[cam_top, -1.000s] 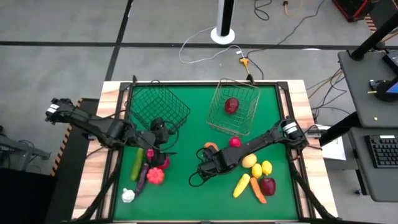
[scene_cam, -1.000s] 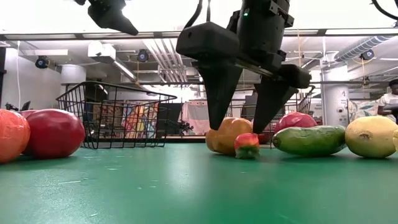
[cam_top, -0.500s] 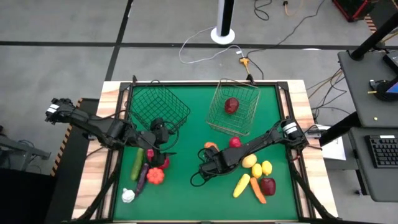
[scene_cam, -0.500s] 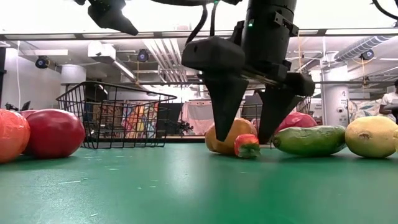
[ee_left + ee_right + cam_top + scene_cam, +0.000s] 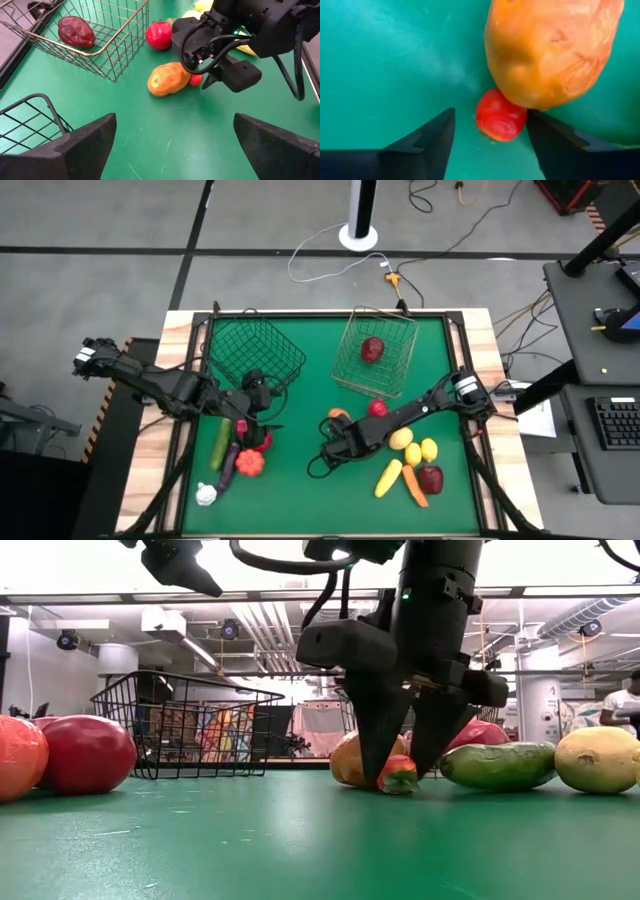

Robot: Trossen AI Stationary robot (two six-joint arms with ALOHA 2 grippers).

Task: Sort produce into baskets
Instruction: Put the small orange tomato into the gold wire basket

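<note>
My right gripper (image 5: 398, 778) is open and stands low over the green table, fingers pointing down on either side of a small red piece of produce (image 5: 500, 115). That piece lies against an orange potato-like piece (image 5: 550, 50). One finger (image 5: 427, 140) stands clearly apart from the red piece; the other (image 5: 555, 140) is right beside it. My left gripper (image 5: 170, 145) is open and empty, up by the dark wire basket (image 5: 255, 352). The pale wire basket (image 5: 377, 375) holds one dark red piece (image 5: 372, 348).
A green cucumber (image 5: 220, 442), a purple eggplant (image 5: 229, 464), a red-orange tomato (image 5: 249, 464) and a white garlic (image 5: 206, 494) lie left of centre. Yellow pieces (image 5: 412, 450), a carrot (image 5: 414, 485) and a red apple (image 5: 431, 478) lie at the right.
My right gripper has come down toward the small red piece, and its fingers have drawn closer together around it. The red piece and the orange piece have stayed where they were.
</note>
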